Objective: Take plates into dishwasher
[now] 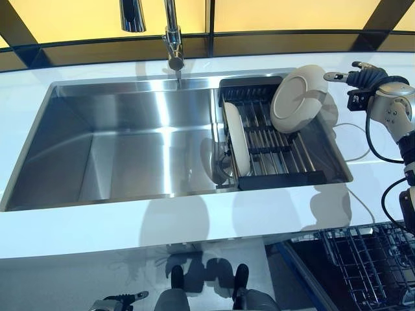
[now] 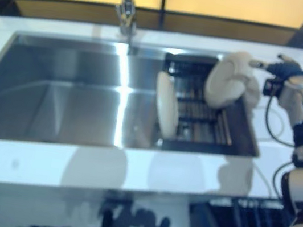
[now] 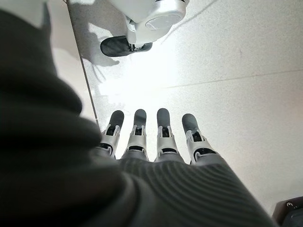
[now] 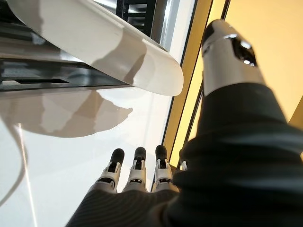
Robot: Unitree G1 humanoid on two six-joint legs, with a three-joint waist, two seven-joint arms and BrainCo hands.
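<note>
Presently, nothing is held: the right hand (image 1: pixel 363 76) is seen with straight fingers (image 4: pixel 136 166) just beside the tilted round white plate (image 1: pixel 298 97) leaning in the black dish rack (image 1: pixel 272 146); the left hand (image 3: pixel 156 142) is likewise extended.

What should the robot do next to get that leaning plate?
Probably move the open right hand a little toward the tilted plate and close on its rim. The straight fingers sit just beside it, not touching, and the plate leans on the rack.

Cream-white plates (image 1: pixel 299 97), black ribbed rack (image 1: pixel 272 146), shiny steel sink (image 1: pixel 117 149), white counter (image 1: pixel 97 223).
</note>
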